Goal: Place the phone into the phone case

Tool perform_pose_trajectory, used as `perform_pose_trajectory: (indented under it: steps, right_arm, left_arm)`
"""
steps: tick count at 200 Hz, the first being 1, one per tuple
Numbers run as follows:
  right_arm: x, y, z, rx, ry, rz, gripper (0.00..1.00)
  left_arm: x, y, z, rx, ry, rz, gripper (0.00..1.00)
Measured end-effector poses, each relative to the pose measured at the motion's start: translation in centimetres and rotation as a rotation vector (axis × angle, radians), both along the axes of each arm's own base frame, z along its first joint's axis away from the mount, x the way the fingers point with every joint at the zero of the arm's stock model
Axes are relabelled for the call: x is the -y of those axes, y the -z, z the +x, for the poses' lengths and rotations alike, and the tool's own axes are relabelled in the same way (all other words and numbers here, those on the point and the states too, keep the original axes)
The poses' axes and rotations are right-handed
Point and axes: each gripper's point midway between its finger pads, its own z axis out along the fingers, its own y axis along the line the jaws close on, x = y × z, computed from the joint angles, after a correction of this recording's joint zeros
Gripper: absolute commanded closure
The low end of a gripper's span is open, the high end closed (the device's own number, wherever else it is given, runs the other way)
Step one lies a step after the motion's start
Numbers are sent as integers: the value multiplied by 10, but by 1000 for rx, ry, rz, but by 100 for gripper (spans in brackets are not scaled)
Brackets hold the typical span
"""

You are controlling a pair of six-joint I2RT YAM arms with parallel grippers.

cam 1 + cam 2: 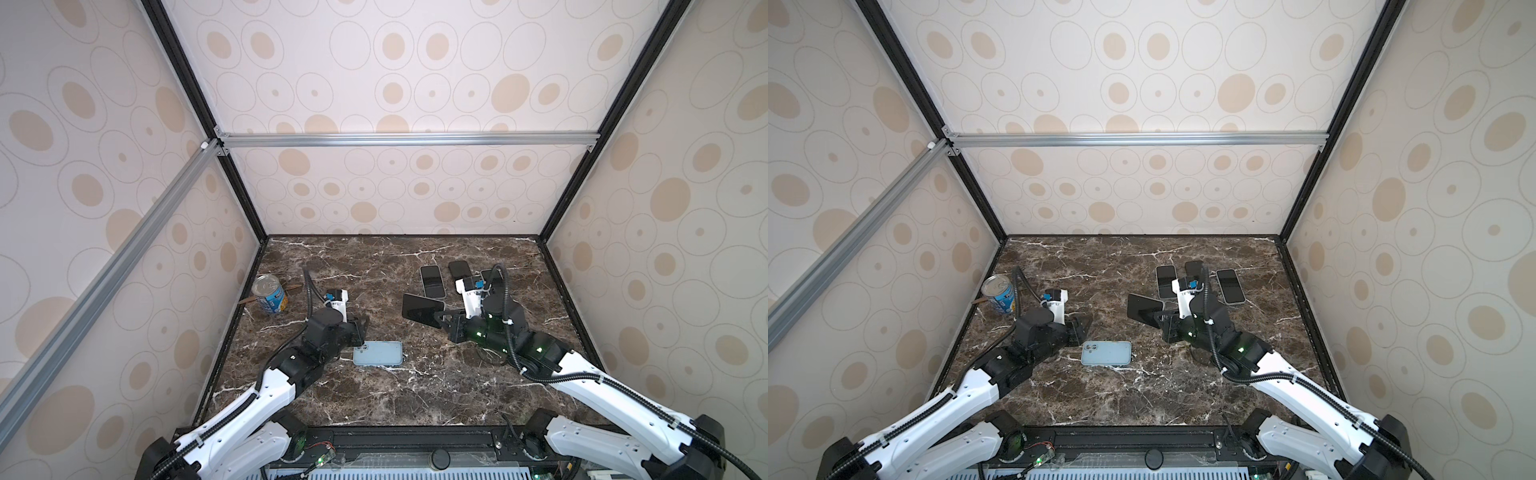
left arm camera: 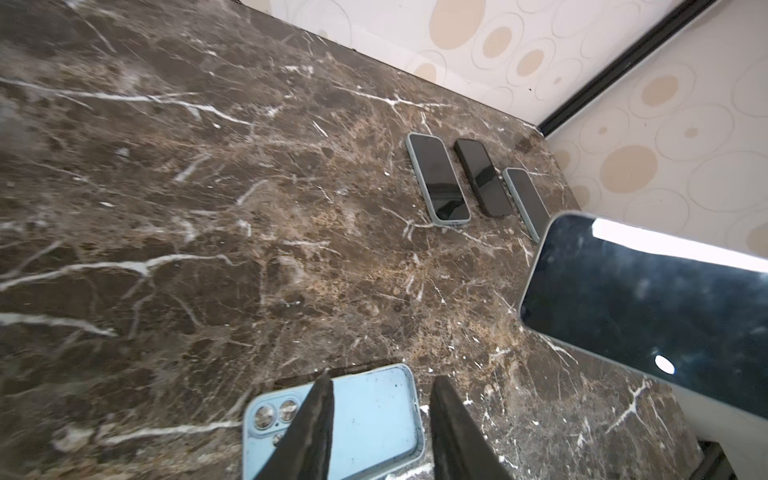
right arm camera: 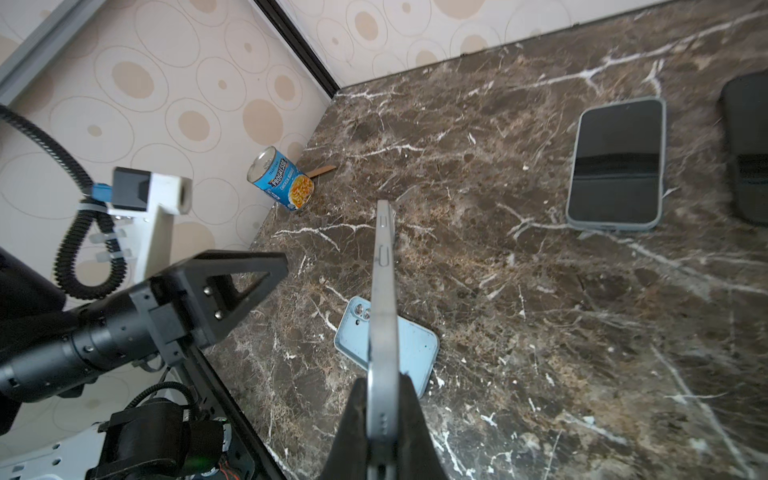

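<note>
Both top views first: my right gripper (image 1: pixel 442 318) is clamped on one short end of the phone (image 1: pixel 422 309), which is up off the marble table (image 1: pixel 415 399) and sticks out toward the left side. The phone case (image 1: pixel 378 353) lies flat below it, nearer the front and further left, with its long axis running side to side. So phone and case are roughly parallel lengthways. My left gripper (image 1: pixel 1081 328) is the closer one and sits right at the case's camera-cutout end.

Left wrist view: the jaws are apart with nothing between them, hovering over the cutout end of the case (image 2: pixel 374 415). The open side looks to be facing up. The phone (image 2: pixel 644 299) hangs off to the side, well clear, with its screen tilted instead of level.

Right wrist view: I see the phone (image 3: pixel 384 291) edge-on, pinched across its two faces. The case (image 3: pixel 415 349) is right behind that edge, lower down. My guess is that I need to roll it flat and bring it down and left onto the case.
</note>
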Motion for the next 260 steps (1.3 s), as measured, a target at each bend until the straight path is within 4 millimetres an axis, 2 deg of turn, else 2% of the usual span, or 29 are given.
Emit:
perform_pose_trajectory:
  steps: [28, 61, 98, 118, 139, 189, 260]
  right_arm:
    - [-14, 32, -2, -109, 3, 24, 100]
    - [-39, 63, -7, -217, -17, 43, 100]
    - [-68, 87, -12, -312, -51, 78, 100]
    - [-77, 104, -15, -370, -68, 78, 100]
    - [-84, 120, -17, -427, -77, 77, 100]
    - [-97, 128, -17, -485, -99, 124, 100]
    - [-107, 135, -19, -560, -108, 176, 100]
  left_arm:
    - [-19, 13, 3, -50, -10, 62, 58]
    - [-30, 46, 5, -175, 0, 51, 58]
    - [-28, 87, -12, -283, 8, -26, 56]
    - [-29, 109, -25, -331, -6, -70, 57]
    - [-31, 123, -31, -363, -26, -88, 58]
    - [-23, 133, -31, -381, -12, -135, 63]
    - [-14, 144, -31, -417, 20, -167, 63]
